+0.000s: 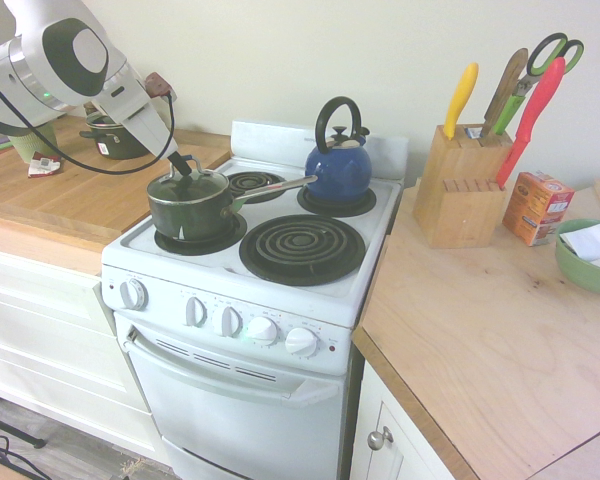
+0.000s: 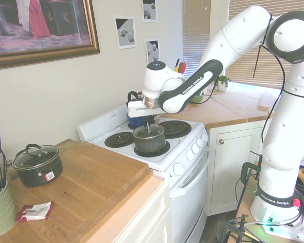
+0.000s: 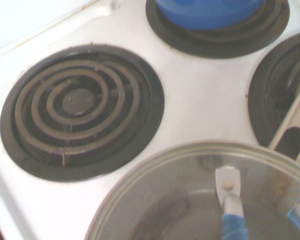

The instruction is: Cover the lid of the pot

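The lid [image 1: 186,184] sits flat on the pot [image 1: 188,208], its metal rim matching the pot's mouth all round, on the front burner of the white stove [image 1: 370,262] at the side nearest the wooden desk [image 1: 50,195]. The pincer [image 1: 183,166] hangs straight above the lid's centre with its dark fingers [image 1: 178,161] pointing down at the knob; whether they are clenched on the knob or parted around it cannot be told from either outside view. In the wrist view the glass of the lid [image 3: 190,195] fills the lower part, with the pot's inside dimly seen through it. The pot's long silver handle [image 1: 276,187] reaches out over the stove top toward the blue kettle [image 1: 338,162], which stands on the rear burner on the far side. The other rear burner [image 1: 253,183], just behind the pot, and the big front burner [image 1: 302,247] beside it are bare coils. On the desk behind the arm rests a dark two-handled pot [image 2: 37,163] with its own lid. Across the stove, on the other desk [image 1: 480,330], stand a wooden knife block [image 1: 459,187] with coloured handles, an orange box [image 1: 536,206] and a green bowl [image 1: 583,268].
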### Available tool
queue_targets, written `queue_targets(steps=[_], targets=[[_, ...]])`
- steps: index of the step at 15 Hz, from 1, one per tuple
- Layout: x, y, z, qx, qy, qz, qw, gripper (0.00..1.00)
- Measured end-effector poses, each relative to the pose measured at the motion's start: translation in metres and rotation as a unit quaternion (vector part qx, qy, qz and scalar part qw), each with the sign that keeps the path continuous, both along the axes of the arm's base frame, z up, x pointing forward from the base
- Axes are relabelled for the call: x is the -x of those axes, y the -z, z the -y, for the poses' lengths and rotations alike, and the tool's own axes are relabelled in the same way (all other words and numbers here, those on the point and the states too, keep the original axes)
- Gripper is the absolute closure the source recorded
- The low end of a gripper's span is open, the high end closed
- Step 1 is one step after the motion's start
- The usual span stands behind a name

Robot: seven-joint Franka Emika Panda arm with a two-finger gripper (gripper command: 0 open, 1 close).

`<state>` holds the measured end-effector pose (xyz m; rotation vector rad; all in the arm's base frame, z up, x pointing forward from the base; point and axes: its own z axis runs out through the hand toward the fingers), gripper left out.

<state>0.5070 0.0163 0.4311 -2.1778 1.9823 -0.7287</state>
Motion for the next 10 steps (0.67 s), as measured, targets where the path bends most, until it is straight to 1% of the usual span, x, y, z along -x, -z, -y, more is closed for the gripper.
queue_targets(steps=[6, 8, 10], targets=[[0.003, -0.011, -0.001, -0.008, -0.003, 0.004, 1.0, 0.0], [0.006, -0.021, 0.001, -0.012, -0.002, 0.01, 1.0, 0.0], [0.013, -0.041, 0.001, -0.019, -0.009, 0.013, 1.0, 0.0]])
